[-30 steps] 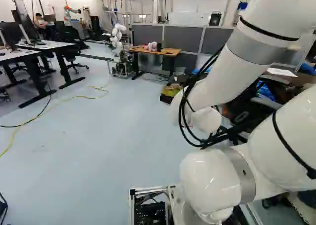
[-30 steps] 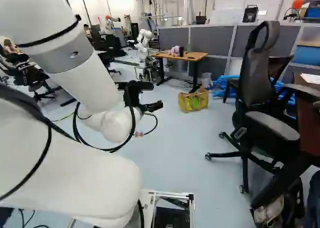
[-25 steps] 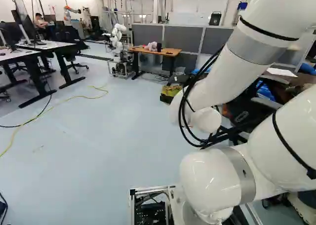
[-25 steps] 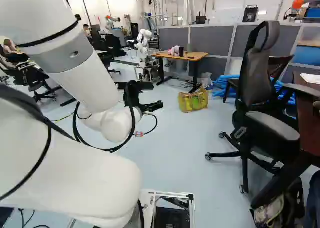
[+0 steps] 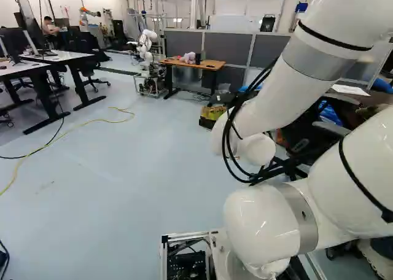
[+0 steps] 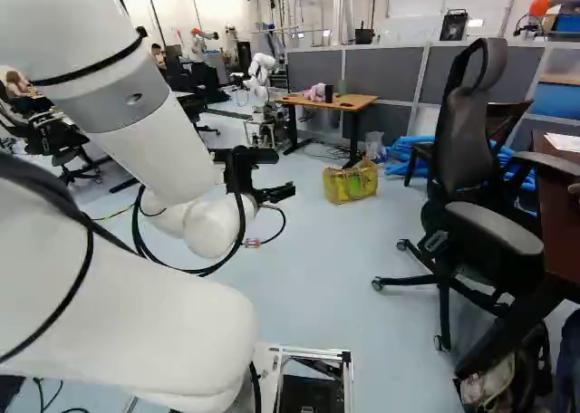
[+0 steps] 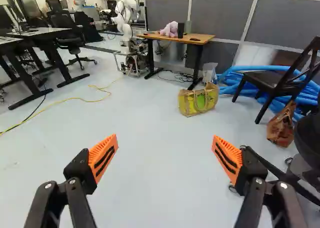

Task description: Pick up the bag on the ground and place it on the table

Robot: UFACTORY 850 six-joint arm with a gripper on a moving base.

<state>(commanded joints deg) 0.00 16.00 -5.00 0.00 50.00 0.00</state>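
Note:
In the right base view my gripper (image 6: 279, 174) is held out above the floor, short of the yellow-green bag (image 6: 351, 185). The wrist view shows the gripper (image 7: 164, 155) open, its orange pads wide apart and nothing between them. Ahead of it, the bag (image 7: 198, 101) stands on the floor, well beyond the fingertips. A wooden table (image 7: 210, 37) with dark legs is behind the bag, bearing a pink plush thing (image 7: 170, 29) and a dark cylinder. In the left base view the arm partly covers the bag (image 5: 212, 113).
Blue tubes (image 7: 240, 77) and a dark chair (image 7: 272, 85) lie beyond, with a brown bag (image 7: 281, 127) nearby. An office chair (image 6: 471, 187) stands right of the arm. Another robot (image 7: 126, 13) is left of the wooden table. A yellow cable (image 5: 80, 128) crosses the floor.

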